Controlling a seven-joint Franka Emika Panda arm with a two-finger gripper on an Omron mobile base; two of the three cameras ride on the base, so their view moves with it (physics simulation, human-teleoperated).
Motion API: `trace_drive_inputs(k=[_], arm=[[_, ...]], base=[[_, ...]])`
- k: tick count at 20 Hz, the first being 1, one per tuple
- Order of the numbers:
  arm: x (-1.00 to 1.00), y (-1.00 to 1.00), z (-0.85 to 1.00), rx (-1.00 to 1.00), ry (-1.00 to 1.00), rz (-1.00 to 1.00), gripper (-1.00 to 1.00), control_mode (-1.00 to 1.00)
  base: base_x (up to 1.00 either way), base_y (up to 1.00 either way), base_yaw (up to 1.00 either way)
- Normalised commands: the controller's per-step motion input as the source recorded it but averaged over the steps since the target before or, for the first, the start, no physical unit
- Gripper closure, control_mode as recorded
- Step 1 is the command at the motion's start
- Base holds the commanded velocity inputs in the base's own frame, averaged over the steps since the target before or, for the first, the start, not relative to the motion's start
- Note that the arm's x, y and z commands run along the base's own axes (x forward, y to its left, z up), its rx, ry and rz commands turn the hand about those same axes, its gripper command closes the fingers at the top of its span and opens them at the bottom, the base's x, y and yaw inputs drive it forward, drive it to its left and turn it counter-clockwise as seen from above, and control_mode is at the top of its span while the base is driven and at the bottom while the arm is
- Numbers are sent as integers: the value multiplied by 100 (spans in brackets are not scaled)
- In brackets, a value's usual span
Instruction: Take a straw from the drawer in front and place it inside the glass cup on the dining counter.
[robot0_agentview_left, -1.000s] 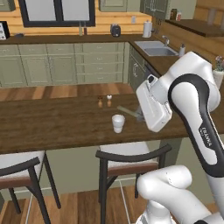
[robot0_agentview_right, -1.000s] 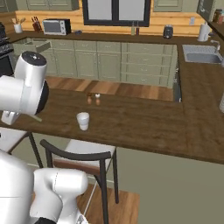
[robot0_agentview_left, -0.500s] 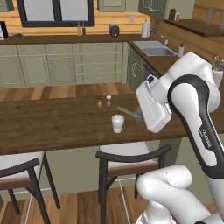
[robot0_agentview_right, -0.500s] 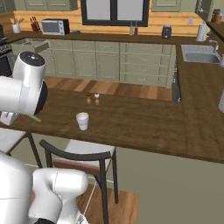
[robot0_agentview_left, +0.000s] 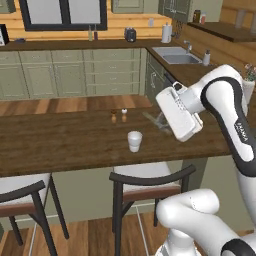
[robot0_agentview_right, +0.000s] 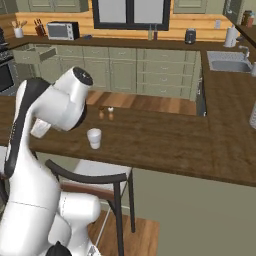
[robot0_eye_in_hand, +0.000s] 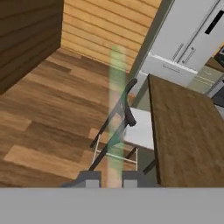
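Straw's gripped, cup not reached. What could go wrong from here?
1. The thin pale straw, pinched at one end by the shut gripper, may slip or swing.
2. The small whitish glass cup is a narrow target; the straw may miss.
3. Two tiny shakers stand behind it, easily knocked.

The glass cup sits slightly nearer — the base crept forward.
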Motion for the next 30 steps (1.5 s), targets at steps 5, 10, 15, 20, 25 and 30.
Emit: trace_drive_inputs(k=[5, 10, 15, 20, 25, 30], arm=[[62, -18, -14, 18, 0, 32, 100, -100], [44, -2, -20, 11, 0, 25, 100, -100], [43, -5, -17, 11, 0, 23, 100, -100], [46, 0, -18, 10, 0, 17, 100, -100], [59, 0, -24, 13, 2, 11, 100, -100], [48, 0, -24, 11, 5, 2, 100, -100]], base=[[0, 0, 0], [0, 0, 0], [0, 0, 0], [0, 0, 0], [0, 0, 0], [0, 0, 0]])
